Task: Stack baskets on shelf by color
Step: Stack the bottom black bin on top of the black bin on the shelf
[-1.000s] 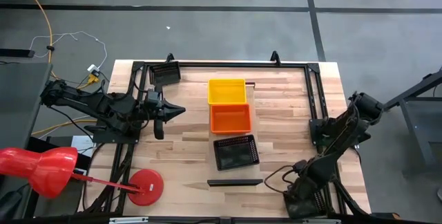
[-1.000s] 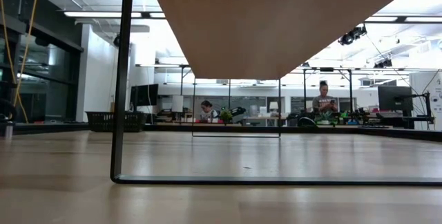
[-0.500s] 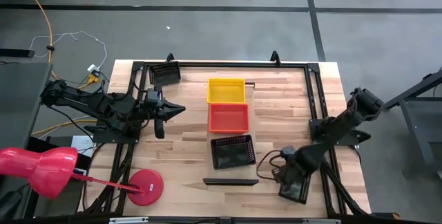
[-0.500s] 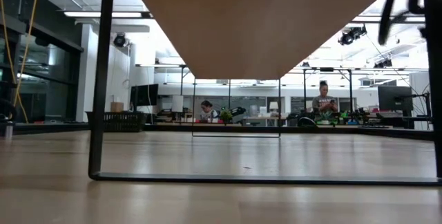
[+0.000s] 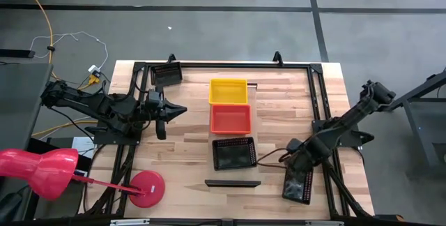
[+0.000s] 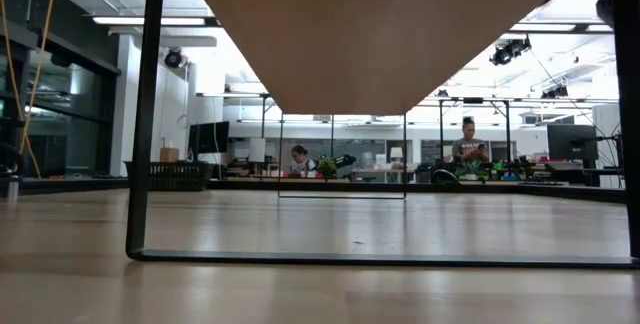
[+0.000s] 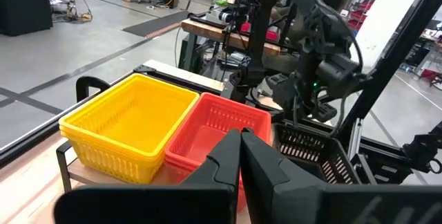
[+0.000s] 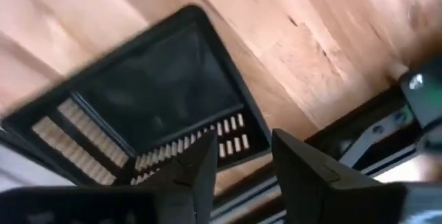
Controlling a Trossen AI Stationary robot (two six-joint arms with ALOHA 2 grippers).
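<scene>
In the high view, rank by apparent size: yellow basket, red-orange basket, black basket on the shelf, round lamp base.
1. Black basket on the shelf, slightly largest.
2. Red-orange basket and yellow basket: look alike, not ranked.
3. Round lamp base, smallest.
</scene>
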